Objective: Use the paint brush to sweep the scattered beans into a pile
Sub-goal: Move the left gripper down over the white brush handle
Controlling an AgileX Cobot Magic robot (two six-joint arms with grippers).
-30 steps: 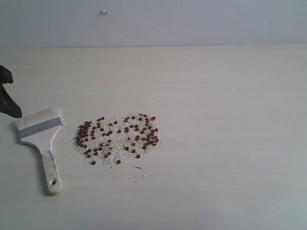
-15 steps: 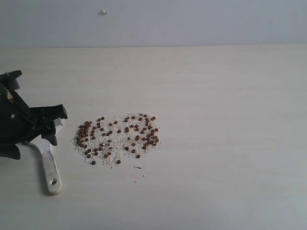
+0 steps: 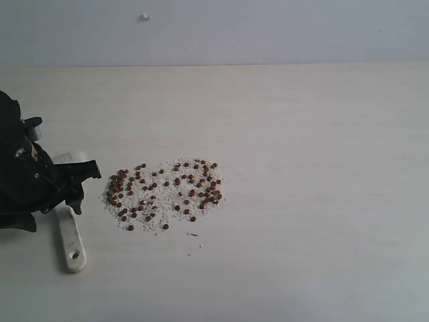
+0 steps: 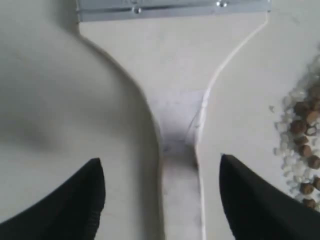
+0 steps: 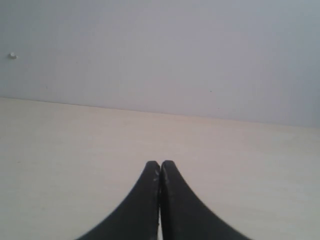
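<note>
Both left gripper fingers stood apart astride your paint brush; beans lay at three o'clock; right gripper fingers touched.

The exterior view looks down over the whole worktop. The left wrist view sits close above the brush, sharing it and nearby beans. The right wrist view faces the wall.
</note>
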